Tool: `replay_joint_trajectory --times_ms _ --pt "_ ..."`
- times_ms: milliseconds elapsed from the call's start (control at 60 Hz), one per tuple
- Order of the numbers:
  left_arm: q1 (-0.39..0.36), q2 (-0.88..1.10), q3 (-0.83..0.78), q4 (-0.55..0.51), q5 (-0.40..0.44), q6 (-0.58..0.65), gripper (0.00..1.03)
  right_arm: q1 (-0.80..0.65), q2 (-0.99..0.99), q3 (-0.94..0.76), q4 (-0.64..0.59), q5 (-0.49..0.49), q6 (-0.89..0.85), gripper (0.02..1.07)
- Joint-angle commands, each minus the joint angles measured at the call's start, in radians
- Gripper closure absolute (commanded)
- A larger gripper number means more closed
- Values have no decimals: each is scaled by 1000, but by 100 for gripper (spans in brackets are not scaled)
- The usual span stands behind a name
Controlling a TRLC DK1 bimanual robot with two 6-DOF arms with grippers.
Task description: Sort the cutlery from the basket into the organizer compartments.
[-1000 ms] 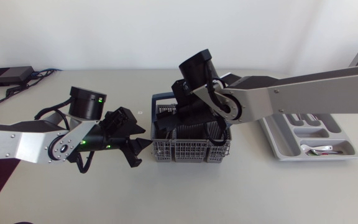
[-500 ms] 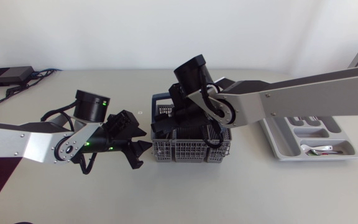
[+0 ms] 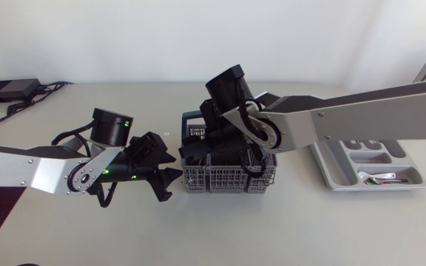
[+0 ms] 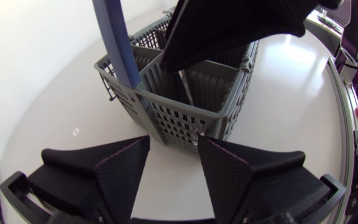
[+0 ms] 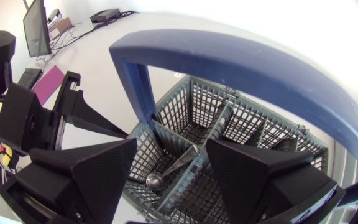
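Trouble is looming: the right gripper [image 5: 169,155], wedges apart, is hanging over the cutlery basket [image 5: 241,124], close to its blue handle [image 5: 241,59], risking a snag.

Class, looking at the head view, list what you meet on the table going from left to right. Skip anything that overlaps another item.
Black box with cables → left gripper → cutlery basket → organizer
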Motion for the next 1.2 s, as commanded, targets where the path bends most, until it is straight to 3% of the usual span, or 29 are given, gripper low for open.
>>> replay_joint_trajectory --times_ms 0,1183 --pt "-11 25 -13 12 9 11 49 11 -26 -34 -21 4 26 26" --pt "-22 46 -9 15 9 11 49 28 15 -34 -21 -32 37 26"
